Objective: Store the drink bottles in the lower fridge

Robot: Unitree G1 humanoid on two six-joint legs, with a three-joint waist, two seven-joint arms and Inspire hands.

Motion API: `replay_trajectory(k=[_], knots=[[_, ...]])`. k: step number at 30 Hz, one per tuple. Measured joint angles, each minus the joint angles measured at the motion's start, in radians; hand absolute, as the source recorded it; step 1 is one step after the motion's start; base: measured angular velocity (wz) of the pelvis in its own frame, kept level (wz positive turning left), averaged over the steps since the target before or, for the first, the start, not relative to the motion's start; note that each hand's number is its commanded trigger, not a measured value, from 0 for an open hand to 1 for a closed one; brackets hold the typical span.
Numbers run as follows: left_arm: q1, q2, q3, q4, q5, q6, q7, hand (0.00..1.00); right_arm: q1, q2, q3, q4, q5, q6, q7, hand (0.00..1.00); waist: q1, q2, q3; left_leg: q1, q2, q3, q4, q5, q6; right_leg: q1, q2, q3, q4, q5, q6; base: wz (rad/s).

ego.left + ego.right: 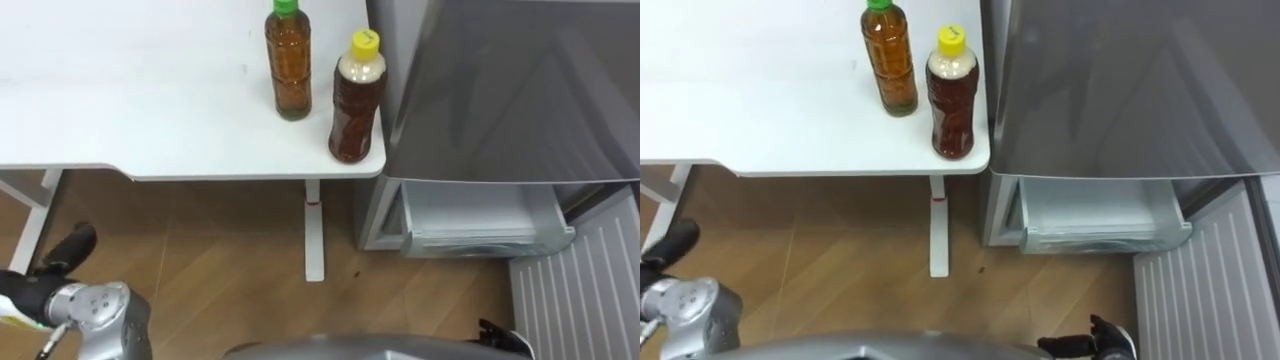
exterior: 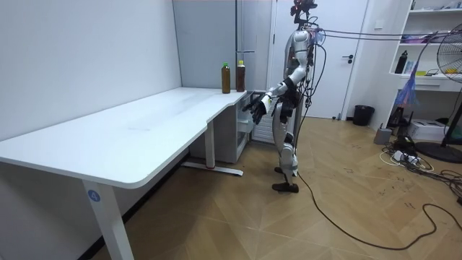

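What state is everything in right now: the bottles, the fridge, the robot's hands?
Green-capped bottle: upright, capped, on the table.
Yellow-capped bottle: upright, capped, at the table's corner.
Upper fridge door: shut.
Lower fridge door: swung open.
Fridge drawer: exposed.
Left hand: low, away from the bottles.
Right hand: low, away from the bottles.

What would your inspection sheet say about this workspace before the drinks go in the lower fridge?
Surface: white table, carrying both bottles.
Job's things: green-capped bottle and yellow-capped bottle upright at the table's corner, beside the fridge; its lower door open, drawer showing.
Clutter: nothing seen.
Hands: left hand low beside the table, right hand low before the fridge, neither touching a bottle.
Cables: loose cords on the floor.
Surroundings: wooden floor, bin, fan.
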Motion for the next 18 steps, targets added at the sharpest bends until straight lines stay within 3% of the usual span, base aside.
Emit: replay_trajectory(k=[9,14,18], knots=[[-0.010,0.020,0.005,-0.277,0.023,-0.019,0.006,0.00,0.014,-0.006,-0.005,0.000,0.000,0.000,0.000,0.00,0.000,0.013,0.0009,-0.008,-0.004,-0.023,-0.001,-0.002,0.003,-0.002,0.002,0.007,-0.002,0.000,0.000,0.00],[-0.013,0.022,0.005,-0.423,0.069,-0.020,-0.053,0.00,0.010,-0.010,-0.006,0.009,0.001,0.000,0.009,0.00,0.000,0.014,0.0012,-0.007,-0.004,-0.023,0.000,-0.002,0.003,-0.003,0.003,0.007,-0.002,0.000,0.000,0.00],[-0.026,0.035,0.003,-0.562,0.104,-0.019,-0.096,0.00,-0.015,-0.011,-0.008,0.045,0.000,-0.006,0.016,0.00,-0.009,0.014,0.0144,-0.004,-0.004,-0.026,0.000,-0.002,0.003,0.002,0.003,0.007,-0.005,0.000,0.000,0.01]])
